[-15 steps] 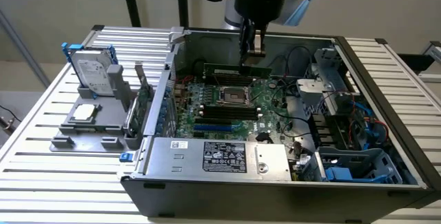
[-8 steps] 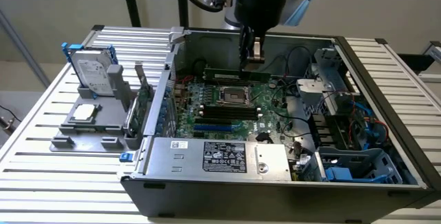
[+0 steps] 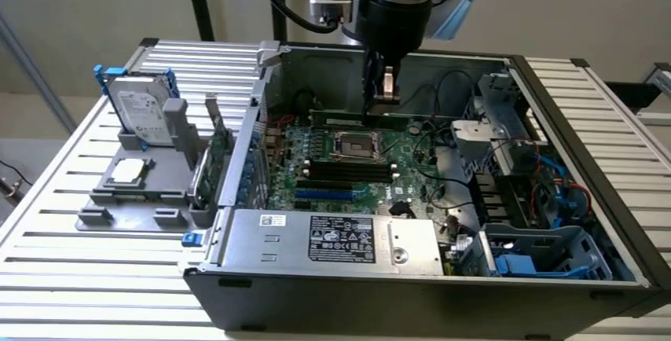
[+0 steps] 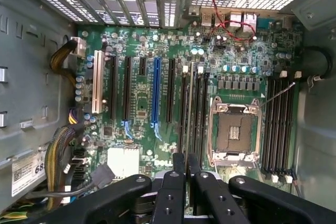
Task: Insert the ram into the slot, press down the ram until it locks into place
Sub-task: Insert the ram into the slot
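1. The gripper [image 3: 383,99] [image 4: 186,165] reaches down into the open computer case [image 3: 314,298], above the motherboard [image 4: 139,95].
2. Its jaws are drawn close together, pinching the top edge of the ram [image 3: 346,118].
3. The ram stands upright on edge in the slot [image 4: 192,98] beside the processor socket [image 4: 233,129].

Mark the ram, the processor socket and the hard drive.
ram [image 3: 341,118], exterior view, on its long green face.
processor socket [image 4: 233,132], wrist view, on the socket's centre.
hard drive [image 3: 141,110], exterior view, on its labelled silver face.
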Motion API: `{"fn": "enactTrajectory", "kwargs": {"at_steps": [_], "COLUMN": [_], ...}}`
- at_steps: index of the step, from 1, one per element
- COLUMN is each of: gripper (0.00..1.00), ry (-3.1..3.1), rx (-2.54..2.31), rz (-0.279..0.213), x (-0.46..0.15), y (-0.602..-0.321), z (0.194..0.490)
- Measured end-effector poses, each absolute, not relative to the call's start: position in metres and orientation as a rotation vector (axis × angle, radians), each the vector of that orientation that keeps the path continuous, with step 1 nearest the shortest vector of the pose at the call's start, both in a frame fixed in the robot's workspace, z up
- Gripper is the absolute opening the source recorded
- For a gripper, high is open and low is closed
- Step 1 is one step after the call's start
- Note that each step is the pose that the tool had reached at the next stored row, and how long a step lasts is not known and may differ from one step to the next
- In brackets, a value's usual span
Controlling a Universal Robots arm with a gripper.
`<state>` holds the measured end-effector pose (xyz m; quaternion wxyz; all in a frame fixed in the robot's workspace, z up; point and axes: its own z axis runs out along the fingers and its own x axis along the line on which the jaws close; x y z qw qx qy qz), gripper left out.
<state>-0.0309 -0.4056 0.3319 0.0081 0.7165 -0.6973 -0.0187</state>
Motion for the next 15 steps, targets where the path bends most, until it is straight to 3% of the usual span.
{"fn": "enactTrajectory", "kwargs": {"at_steps": [15], "gripper": [0.14], "ry": [-2.166], "rx": [2.257], "rz": [-0.053], "x": [-0.037], "y": [-0.393], "z": [0.305]}}
